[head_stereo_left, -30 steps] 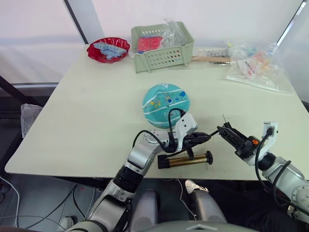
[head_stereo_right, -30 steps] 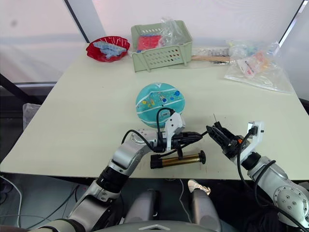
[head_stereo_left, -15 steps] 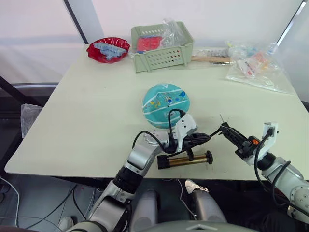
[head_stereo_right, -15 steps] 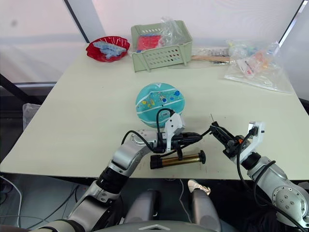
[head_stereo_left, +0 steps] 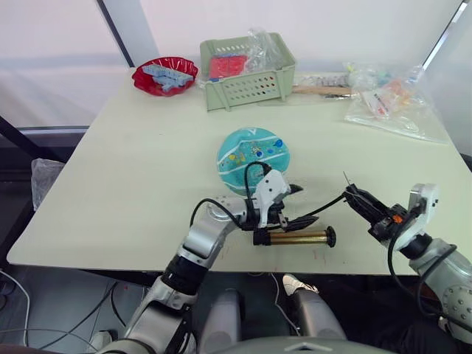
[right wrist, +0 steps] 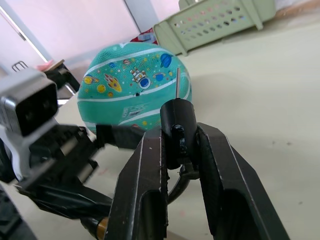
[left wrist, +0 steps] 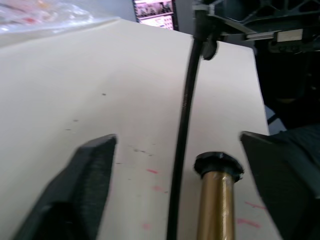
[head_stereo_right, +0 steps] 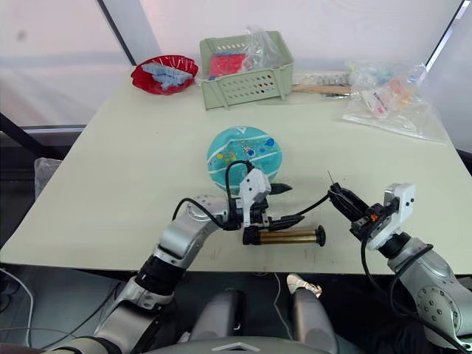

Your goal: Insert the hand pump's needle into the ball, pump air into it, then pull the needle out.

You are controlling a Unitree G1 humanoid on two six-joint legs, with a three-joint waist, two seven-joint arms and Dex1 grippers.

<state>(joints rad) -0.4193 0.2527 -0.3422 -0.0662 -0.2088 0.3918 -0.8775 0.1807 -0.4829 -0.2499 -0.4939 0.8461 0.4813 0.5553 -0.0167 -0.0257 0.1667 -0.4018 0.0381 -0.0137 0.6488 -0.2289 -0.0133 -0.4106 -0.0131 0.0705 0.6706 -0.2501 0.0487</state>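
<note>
Right gripper (right wrist: 177, 150) clamps the needle (right wrist: 177, 82) fitting; left gripper (head_stereo_left: 293, 208) stands open over the hand pump (head_stereo_left: 293, 237).

The pump lies flat on the table (head_stereo_left: 133, 169), close to its near edge, T-handle end toward the right gripper, its hose (left wrist: 185, 125) running off toward the right gripper. The left fingers (left wrist: 80, 180) are spread wide, one to each side of the brass barrel, not touching it. The needle points up, held above the table, well apart from the ball (head_stereo_left: 253, 159). The ball rests mid-table with bare surface around it; the green basket (head_stereo_left: 247, 72), red dish (head_stereo_left: 165, 75) and plastic bags (head_stereo_left: 387, 99) sit along the far edge.
</note>
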